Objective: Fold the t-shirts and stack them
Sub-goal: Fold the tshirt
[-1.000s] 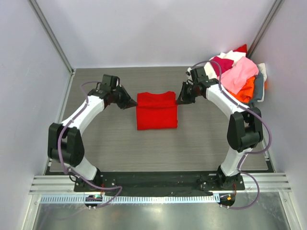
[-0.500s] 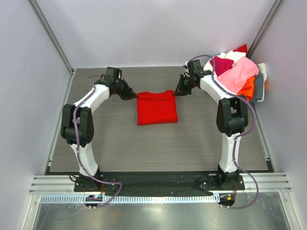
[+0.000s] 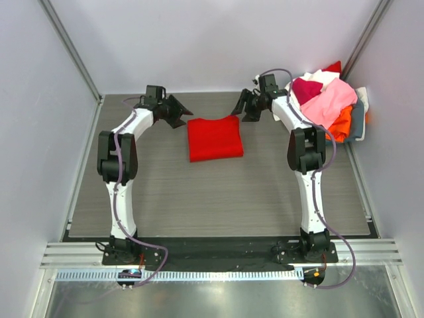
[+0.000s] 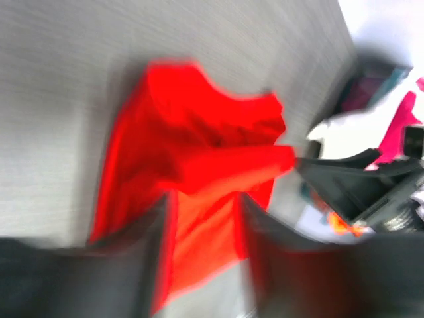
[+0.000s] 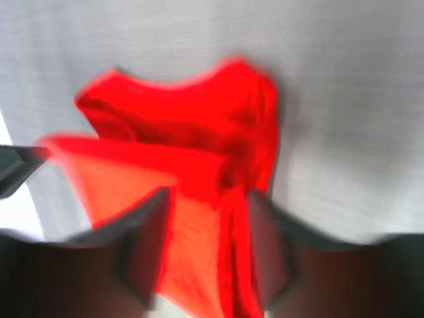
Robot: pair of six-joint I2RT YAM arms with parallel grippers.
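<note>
Both arms have stretched farther out, almost straight. Left end effector [image 3: 180,110] and right end effector [image 3: 240,110] stand parted, gripping nothing, flanking the far edge of the folded red t-shirt [image 3: 214,138] mid-worktop [image 3: 165,192].

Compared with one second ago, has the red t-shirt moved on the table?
Yes. The red t-shirt has slid toward the far edge of the table, and its near hem now lies farther from the near edge.
</note>
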